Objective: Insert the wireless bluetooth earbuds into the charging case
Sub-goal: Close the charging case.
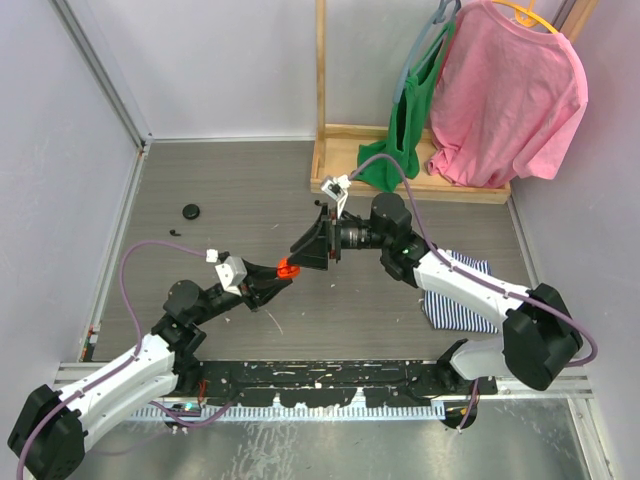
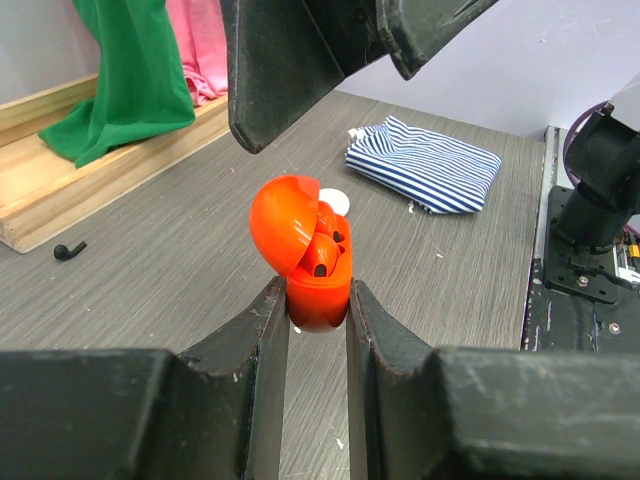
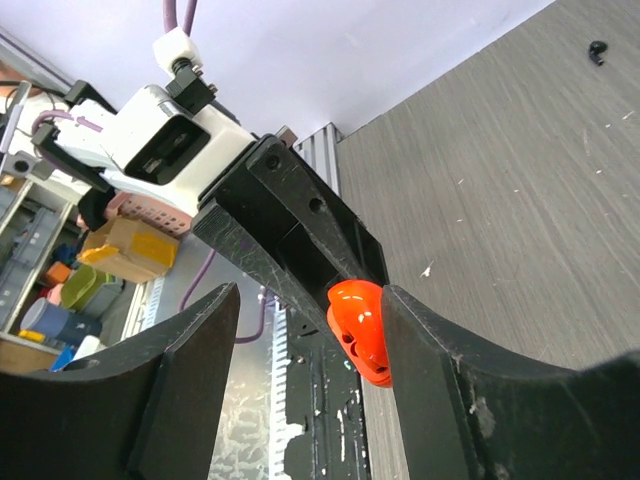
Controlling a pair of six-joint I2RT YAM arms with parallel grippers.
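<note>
- Red charging case (image 2: 320, 292) is sitting clamped at its base between the two fingers of the left gripper (image 1: 281, 273), which is lifting it clear of the table with the hinged lid tipped open.
- Red earbuds (image 2: 320, 258) are lying inside the open case, their dark tips showing.
- Black fingers of the right gripper (image 3: 310, 300) are standing spread wide and holding nothing. They are straddling the case, which is lying close to the inner face of one finger; whether it is touching cannot be told.
- Grey wood-grain table (image 1: 230, 190) is carrying a folded blue-and-white striped cloth (image 1: 458, 295) under the right arm, and a black round disc (image 1: 190, 210) is lying well apart on the far left.
- Behind the table, a pink shirt (image 1: 510, 95) and a green cloth (image 1: 405, 120) are hanging over a wooden rack (image 1: 335, 155), against pale walls.
- Only the left wrist view is showing the case's inside, plus a white round piece just behind the case; a small black earbud (image 2: 68, 250) lying loose on the table is showing in all three views.
- Only the right wrist view is showing the case's underside; the left arm's white camera housing (image 3: 170, 140) is showing in the top external view too.
</note>
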